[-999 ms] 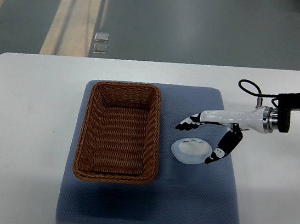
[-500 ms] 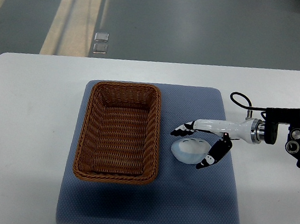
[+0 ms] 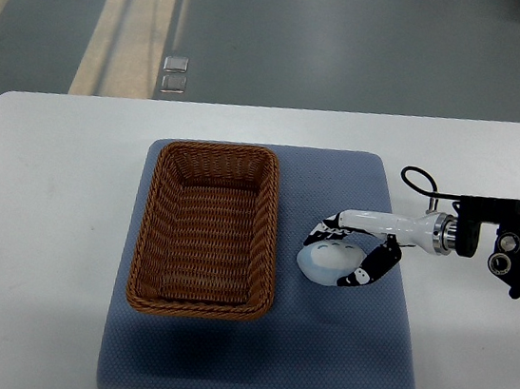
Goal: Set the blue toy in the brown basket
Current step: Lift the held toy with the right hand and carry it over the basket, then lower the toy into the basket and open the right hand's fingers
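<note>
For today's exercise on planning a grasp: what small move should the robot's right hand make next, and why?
Probably finish closing the right hand on the blue toy, then lift. Its fingers already curl around the toy from both sides, yet the toy lies on the blue mat, beside the brown basket, which looks empty.

A: Toy (image 3: 330,259)?
B: Pale blue, rounded, soft-looking, small dark marks on top. Lies on the blue mat, just right of the basket, outside it.

A: Basket (image 3: 206,229)?
B: Brown wicker, rectangular, upright, nothing in it. Sits on the mat's left half.
</note>
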Robot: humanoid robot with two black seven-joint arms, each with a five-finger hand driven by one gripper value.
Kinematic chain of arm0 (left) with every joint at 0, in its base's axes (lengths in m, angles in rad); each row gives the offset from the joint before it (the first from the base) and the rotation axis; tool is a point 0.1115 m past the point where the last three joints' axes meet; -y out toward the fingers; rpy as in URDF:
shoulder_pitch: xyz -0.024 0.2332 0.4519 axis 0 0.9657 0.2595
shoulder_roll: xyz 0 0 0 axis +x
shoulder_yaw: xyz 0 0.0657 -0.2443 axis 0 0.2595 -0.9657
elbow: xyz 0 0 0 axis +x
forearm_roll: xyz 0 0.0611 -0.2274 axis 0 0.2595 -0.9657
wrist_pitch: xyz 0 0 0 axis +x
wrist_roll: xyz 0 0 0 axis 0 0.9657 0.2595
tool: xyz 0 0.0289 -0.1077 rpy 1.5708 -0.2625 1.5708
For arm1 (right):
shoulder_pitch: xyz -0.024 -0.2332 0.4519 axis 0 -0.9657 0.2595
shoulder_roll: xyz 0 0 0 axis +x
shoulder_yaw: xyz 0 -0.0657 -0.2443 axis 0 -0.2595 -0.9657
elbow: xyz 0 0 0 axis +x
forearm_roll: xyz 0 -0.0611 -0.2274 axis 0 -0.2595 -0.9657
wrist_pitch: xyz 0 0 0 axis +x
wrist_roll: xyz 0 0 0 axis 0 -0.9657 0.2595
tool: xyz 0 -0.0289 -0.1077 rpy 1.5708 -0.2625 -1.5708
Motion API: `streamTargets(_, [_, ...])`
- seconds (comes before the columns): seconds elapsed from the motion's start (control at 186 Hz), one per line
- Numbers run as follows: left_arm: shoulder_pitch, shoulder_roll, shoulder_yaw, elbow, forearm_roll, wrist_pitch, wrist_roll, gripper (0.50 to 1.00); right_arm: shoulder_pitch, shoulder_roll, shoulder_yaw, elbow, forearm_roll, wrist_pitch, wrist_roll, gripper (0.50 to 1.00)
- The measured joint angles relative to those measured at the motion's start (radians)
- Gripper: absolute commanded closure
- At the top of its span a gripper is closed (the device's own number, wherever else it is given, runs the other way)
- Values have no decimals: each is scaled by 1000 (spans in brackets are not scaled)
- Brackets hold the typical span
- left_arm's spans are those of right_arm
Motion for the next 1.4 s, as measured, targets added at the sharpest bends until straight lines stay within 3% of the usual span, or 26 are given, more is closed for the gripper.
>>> streamTargets(0.14, [0, 0, 0, 0, 0, 0, 0, 500, 0, 2, 0, -2, -1, 0, 0, 1000])
streamTargets(0.398, [0, 0, 0, 0, 0, 0, 0, 500, 30, -3, 10, -4, 1, 3, 1, 1000])
streamTargets(0.704, [0, 0, 0, 0, 0, 0, 0, 500, 220, 6, 25, -24, 26, 1, 3, 1000])
streamTargets(0.978, [0, 0, 0, 0, 0, 0, 0, 500, 339, 184, 26, -117, 108, -57, 3, 996])
streamTargets(1.193, [0, 0, 0, 0, 0, 0, 0, 500, 308, 344, 24, -176, 111, -110, 3, 993])
streamTargets(1.402, [0, 0, 0, 0, 0, 0, 0, 500, 246, 416, 24, -236, 109, -140, 3, 983])
